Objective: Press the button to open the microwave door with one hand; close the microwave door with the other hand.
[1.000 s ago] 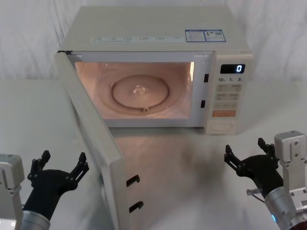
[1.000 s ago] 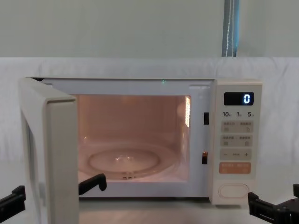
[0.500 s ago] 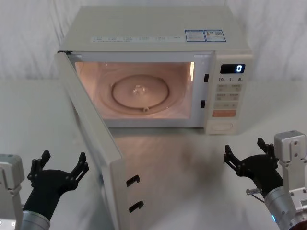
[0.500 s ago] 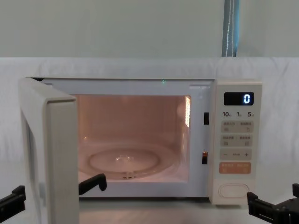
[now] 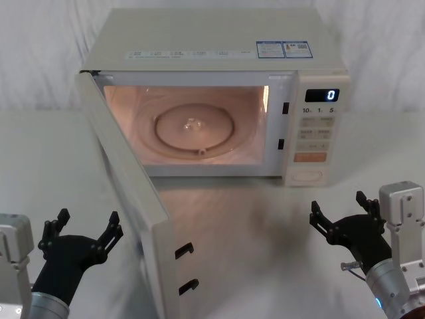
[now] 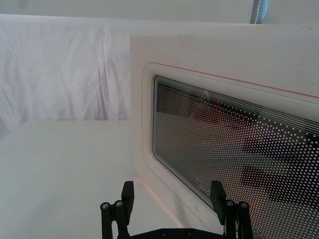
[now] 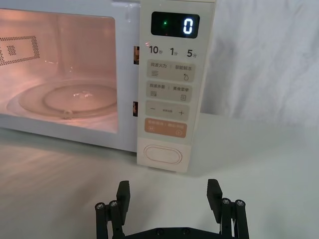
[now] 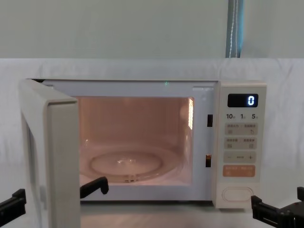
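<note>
One microwave door (image 5: 126,193) is standing swung wide at left of centre, one button (image 5: 308,176) is sitting at centre right, and two released pincers, left pincer (image 5: 81,232) and right pincer (image 5: 339,214), are hovering in the lower corners.

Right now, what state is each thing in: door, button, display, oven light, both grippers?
microwave door: swung wide open to the robot's left.
button: untouched, nothing on it.
display: lit, reads 0.
oven light: on, cavity glowing.
turntable: bare.
left gripper: open, low beside the door's outer face.
right gripper: open, back from the button.
</note>
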